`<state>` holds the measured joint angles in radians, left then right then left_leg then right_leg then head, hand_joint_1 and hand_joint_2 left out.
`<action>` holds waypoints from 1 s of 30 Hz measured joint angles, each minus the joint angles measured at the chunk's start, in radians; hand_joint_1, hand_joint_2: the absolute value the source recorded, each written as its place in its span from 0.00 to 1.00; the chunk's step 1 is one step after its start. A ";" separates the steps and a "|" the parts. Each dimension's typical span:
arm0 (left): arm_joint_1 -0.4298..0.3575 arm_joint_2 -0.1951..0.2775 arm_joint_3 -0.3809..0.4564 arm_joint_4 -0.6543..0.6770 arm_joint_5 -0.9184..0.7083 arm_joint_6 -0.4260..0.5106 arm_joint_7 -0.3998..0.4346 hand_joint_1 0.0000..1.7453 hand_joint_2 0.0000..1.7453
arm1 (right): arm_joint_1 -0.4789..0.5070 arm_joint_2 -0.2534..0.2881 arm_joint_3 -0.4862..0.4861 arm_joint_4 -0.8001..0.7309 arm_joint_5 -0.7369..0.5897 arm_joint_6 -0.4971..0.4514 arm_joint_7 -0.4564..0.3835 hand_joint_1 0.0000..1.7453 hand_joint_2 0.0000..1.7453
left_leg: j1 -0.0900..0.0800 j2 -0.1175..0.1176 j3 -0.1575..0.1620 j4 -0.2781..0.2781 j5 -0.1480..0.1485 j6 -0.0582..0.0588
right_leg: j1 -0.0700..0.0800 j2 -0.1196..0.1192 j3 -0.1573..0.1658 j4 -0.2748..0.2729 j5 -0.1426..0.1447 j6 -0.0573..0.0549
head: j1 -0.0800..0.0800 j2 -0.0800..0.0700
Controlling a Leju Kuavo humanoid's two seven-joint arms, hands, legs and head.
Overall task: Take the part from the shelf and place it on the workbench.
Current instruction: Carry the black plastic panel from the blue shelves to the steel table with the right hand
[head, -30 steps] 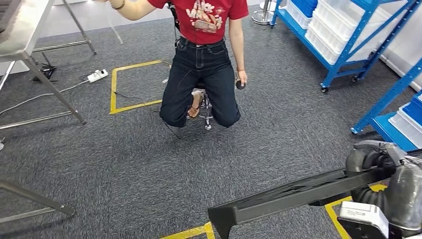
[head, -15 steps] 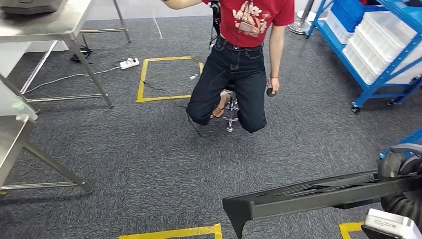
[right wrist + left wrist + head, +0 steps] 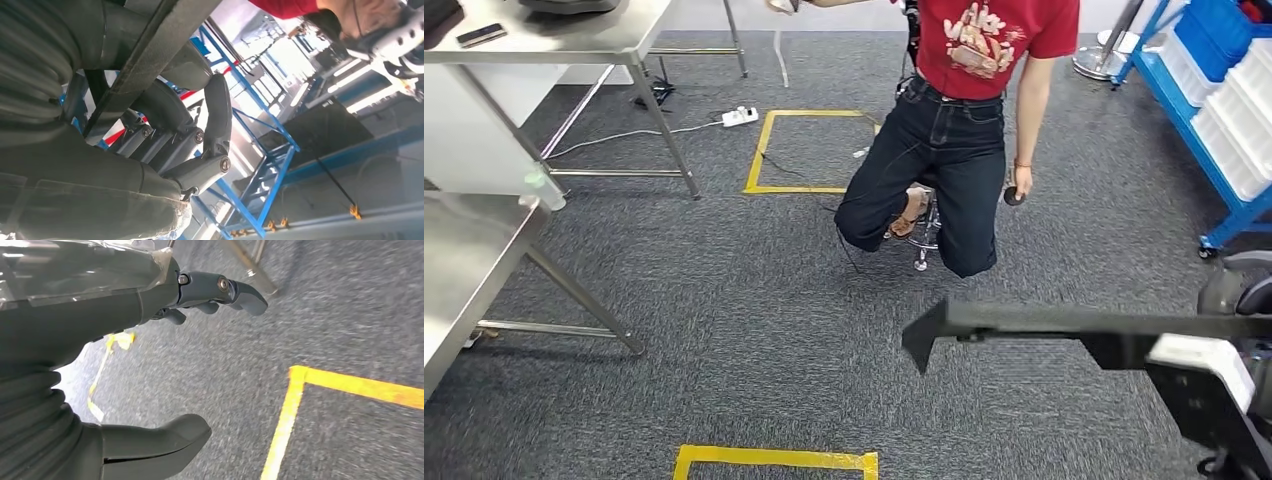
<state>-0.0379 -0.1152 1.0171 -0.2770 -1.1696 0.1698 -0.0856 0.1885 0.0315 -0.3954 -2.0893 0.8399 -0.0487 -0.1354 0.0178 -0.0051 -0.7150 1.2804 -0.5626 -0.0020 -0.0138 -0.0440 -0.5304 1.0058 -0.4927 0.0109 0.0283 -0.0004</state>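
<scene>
- Head view, nearest: the right hand (image 3: 1239,300) grips a long black part (image 3: 1064,322), held level and jutting leftward above the carpet.
- Right wrist view: dark fingers (image 3: 217,112) curl around the part's edge, a firm wrap.
- Left wrist view: the left hand (image 3: 165,355) hangs over yellow floor tape (image 3: 290,405), fingers apart, holding nothing.
- Left of the robot stands a steel workbench (image 3: 464,260), well apart from the part.
- Farther off, a person (image 3: 964,120) sits on a stool, with blue shelving (image 3: 1214,110) at the right.
- My judgement: keep the part level, swing its free end wide of the person, and lower it flat onto the bench before letting go.
</scene>
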 joint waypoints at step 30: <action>-0.019 -0.001 0.086 0.000 -0.047 0.042 0.017 0.00 1.00 | -0.432 -0.161 0.276 0.461 0.198 -0.008 0.173 1.00 1.00 | -0.011 -0.001 -0.032 0.022 0.002 0.006 | -0.004 -0.003 -0.019 0.003 0.015 0.003 | -0.008 0.000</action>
<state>-0.0566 -0.1164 1.1035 -0.2770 -1.2165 0.2114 -0.0685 -0.2437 -0.1300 -0.1195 -1.6288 1.0384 -0.0570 0.0378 0.0071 -0.0062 -0.7468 1.3020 -0.5603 0.0044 -0.0182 -0.0465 -0.5498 1.0083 -0.4773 0.0139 0.0204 -0.0004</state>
